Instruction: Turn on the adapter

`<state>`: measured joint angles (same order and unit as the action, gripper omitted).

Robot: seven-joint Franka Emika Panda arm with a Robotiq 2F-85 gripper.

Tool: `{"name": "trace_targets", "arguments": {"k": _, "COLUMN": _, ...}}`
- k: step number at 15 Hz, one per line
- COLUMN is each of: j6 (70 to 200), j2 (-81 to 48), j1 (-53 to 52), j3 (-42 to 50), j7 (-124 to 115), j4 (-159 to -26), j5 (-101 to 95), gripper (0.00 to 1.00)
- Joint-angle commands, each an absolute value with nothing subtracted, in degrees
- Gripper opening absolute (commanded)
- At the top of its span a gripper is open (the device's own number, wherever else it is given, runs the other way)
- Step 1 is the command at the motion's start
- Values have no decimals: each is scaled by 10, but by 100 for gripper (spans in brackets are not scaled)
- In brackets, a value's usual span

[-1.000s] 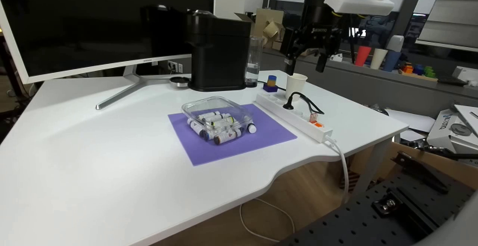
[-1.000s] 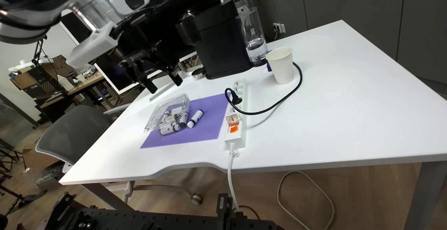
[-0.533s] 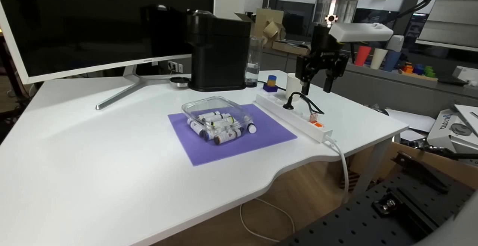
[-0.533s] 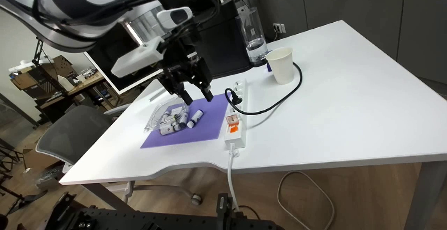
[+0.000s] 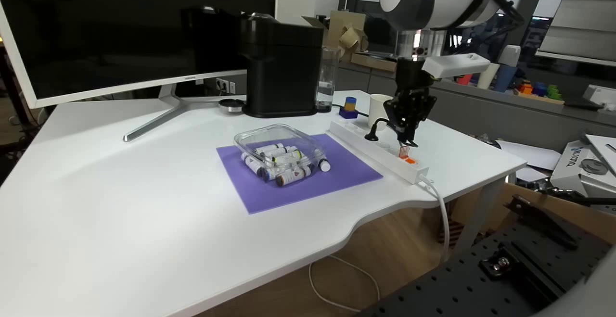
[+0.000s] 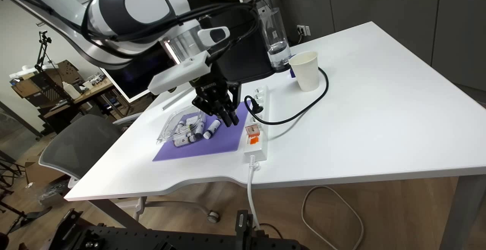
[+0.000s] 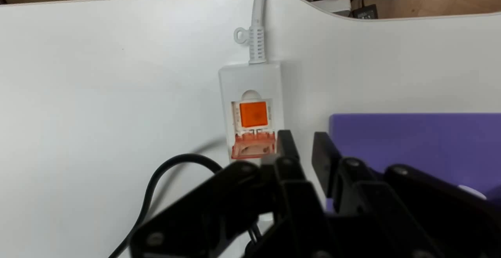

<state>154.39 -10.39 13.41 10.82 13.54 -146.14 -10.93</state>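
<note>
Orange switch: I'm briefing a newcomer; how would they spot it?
On the white table, a power strip lies beside the purple mat. Near its white cable sits the orange switch, a vivid square, unlike the see-through cover beside it.

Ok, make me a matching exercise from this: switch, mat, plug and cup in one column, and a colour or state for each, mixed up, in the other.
Things
1. switch
2. mat
3. plug
4. cup

Colour or state
A. purple, lying flat
B. white, standing upright
C. orange
D. black, pushed into the strip

Pairs: 1-C, 2-A, 3-D, 4-B
</note>
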Motion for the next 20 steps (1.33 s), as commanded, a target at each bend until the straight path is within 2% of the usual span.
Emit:
{"name": "trace_targets", "arguments": {"k": 1, "j6": 1550, "j2": -123, "j1": 127, "j3": 130, "j7": 136, "j4": -1450, "j5": -165, "gripper": 0}}
{"name": "trace_targets", "arguments": {"k": 5, "j6": 1553, "j2": -126, "j1": 132, "j3": 140, "j7": 162, "j4": -1458, "j5": -210, "gripper": 0}}
{"name": "trace_targets", "arguments": {"k": 13, "j6": 1558, "j2": -133, "j1": 134, "j3": 133, "j7": 152, "j4": -1458, "j5": -180, "gripper": 0}}
{"name": "trace_targets", "arguments": {"k": 20, "j6": 1624, "j2": -164, "j1": 155, "j3": 133, "j7": 182, "j4": -1459, "j5": -154, "gripper": 0}}
